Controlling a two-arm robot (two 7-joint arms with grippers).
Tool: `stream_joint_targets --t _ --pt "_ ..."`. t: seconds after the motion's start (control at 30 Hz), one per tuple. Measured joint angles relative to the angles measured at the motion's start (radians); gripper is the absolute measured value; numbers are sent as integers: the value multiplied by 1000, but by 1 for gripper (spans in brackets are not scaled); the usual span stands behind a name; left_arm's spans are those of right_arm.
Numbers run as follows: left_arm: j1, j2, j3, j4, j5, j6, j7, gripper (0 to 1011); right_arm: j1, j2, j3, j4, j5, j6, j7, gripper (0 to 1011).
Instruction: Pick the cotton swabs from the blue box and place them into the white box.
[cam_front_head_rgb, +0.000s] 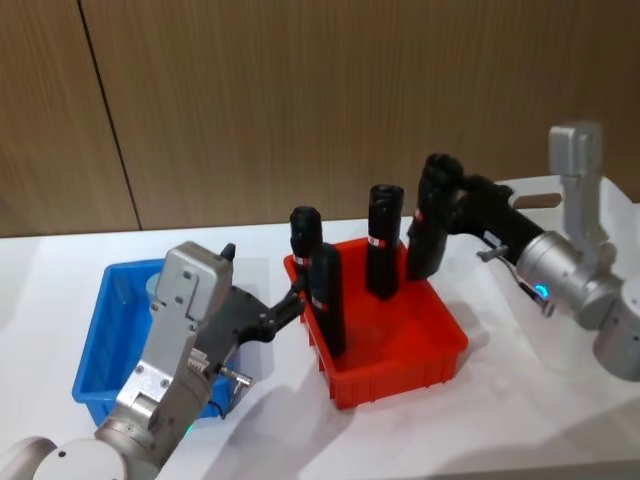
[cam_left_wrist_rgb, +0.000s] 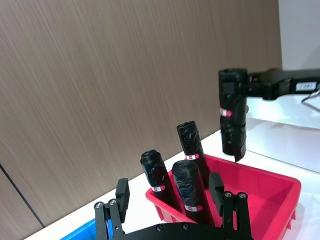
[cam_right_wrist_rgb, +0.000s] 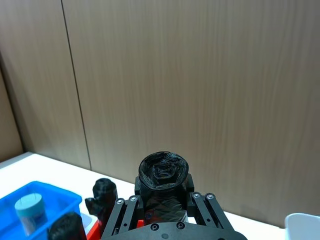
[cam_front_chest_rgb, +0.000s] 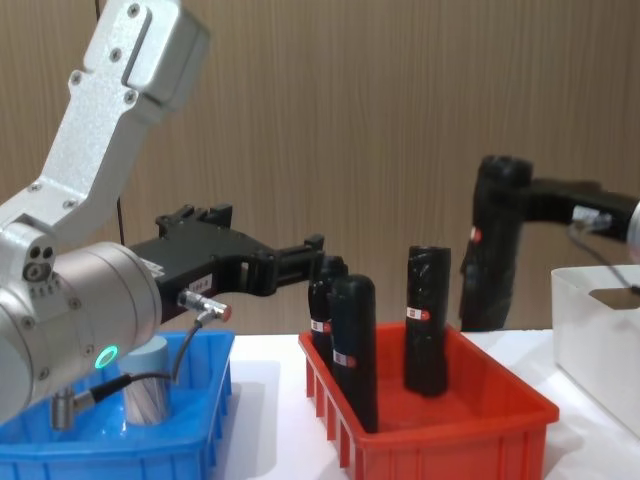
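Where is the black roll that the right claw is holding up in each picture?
Head view: black roll right of centre, at the red bin's far right corner, held in the right claw.
Left wrist view: black roll upper right, above the bin.
Right wrist view: black roll bottom centre, seen end-on.
Chest view: black roll right of centre, at the bin's far right end.
Shared landmark: the red bin.

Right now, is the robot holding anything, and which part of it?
Yes. The right gripper holds a black roll near its top end, lifted above the red bin. The left gripper is open and holds nothing.
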Motion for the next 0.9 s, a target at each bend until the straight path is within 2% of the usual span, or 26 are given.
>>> stream_joint_targets --t 0.3,0.43,0.67,0.9 --pt "0 0 0 0 0 0 0 1004 -101 38 18 -241 16 92 -94 425" --pt "0 0 0 0 0 0 0 1004 -129 50 25 -309 16 115 -129 425" --pt "0 0 0 0 0 0 0 1004 -162 70 38 -394 -2 149 -199 425" --pt "0 0 0 0 0 0 0 1004 -173 88 55 -423 -33 174 -261 425"
